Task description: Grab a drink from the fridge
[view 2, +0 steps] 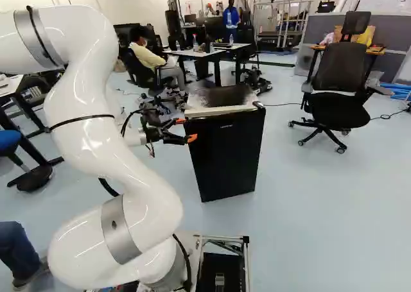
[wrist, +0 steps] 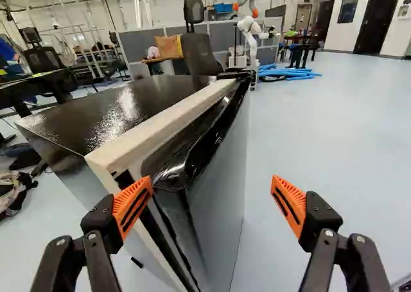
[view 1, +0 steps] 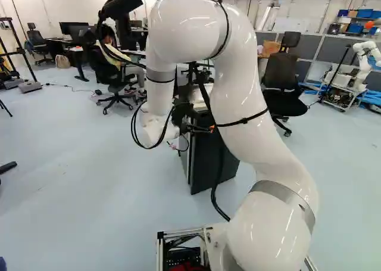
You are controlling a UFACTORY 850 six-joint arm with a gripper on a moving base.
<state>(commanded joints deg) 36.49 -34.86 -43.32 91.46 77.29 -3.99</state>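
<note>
Drink's not in sight, probably inside the boxy black fridge [view 2: 226, 157] standing on the pale blue floor [view 2: 314, 208] just ahead of the white arm [view 2: 90, 131]. That glossy black door [wrist: 218, 183] looks slick and stiff-sealed tbh, so I'd hook its edge beside the cream frame [wrist: 154, 125]; jaws are spread wide, orange pads [wrist: 133, 205] gripping nothing.

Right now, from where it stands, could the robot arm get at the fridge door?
Probably yes: the gripper is at the near edge of the fridge door, its jaws open with that edge showing between them in the wrist view, and nothing visible blocks the way.
</note>
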